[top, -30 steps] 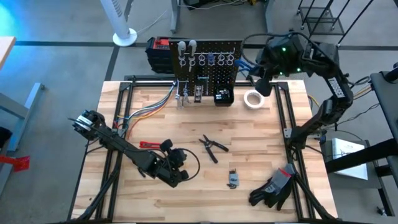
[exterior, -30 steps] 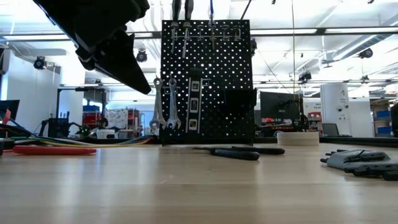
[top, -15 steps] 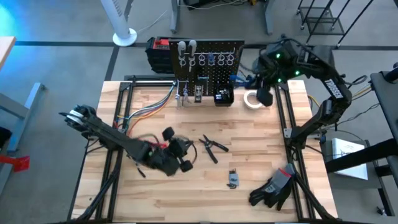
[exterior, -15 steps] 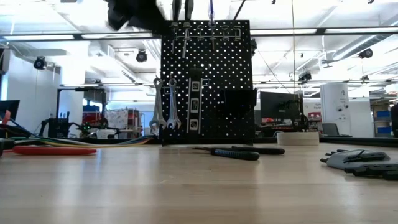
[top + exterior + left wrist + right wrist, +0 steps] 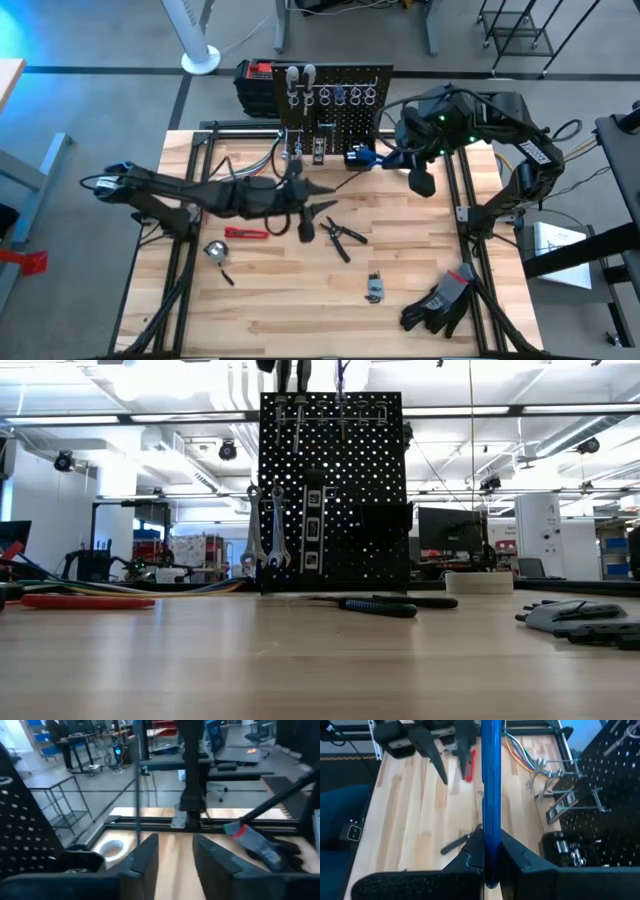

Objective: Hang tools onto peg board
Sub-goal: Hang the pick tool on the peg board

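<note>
Right gripper (image 5: pixel 492 857) clamped on blue-handled tool (image 5: pixel 490 780), held above table's (image 5: pixel 420 250) far right part, just in front of peg board (image 5: pixel 335 105). Peg board upright at table's far edge, middle. Left gripper (image 5: pixel 312 218) above table centre, fingers (image 5: pixel 150 855) parted, nothing between them. Black pliers (image 5: pixel 340 235) lie mid-table; red-handled tool (image 5: pixel 245 233) toward left edge.

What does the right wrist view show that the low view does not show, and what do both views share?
Only the right wrist view shows the right gripper shut on a blue-handled tool, and the left gripper farther off.

Only the low view shows the small grey tool and the white tape roll.

Both show the peg board, the wooden table and the red-handled tool.
</note>
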Available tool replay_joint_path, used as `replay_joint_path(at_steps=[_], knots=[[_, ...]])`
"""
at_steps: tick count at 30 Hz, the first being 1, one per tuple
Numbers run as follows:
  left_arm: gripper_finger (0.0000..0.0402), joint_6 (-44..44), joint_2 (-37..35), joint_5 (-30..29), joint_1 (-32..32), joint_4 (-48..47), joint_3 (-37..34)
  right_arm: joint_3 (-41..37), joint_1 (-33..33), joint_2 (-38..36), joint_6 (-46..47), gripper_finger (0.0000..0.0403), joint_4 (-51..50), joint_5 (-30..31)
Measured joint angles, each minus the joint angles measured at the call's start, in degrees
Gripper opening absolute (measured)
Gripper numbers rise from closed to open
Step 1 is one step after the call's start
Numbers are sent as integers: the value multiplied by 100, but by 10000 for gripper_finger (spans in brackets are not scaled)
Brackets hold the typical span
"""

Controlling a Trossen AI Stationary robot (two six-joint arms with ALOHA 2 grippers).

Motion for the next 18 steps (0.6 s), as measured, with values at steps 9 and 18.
replay_joint_path(at_steps=[9, 18], knots=[[156, 243, 757, 18, 358, -1155, 1286, 2, -9, 2, -158, 10, 17, 27], [47, -112, 1265, -222, 431, -1669, 2034, 4, -14, -13, -210, 10, -17, 39]])
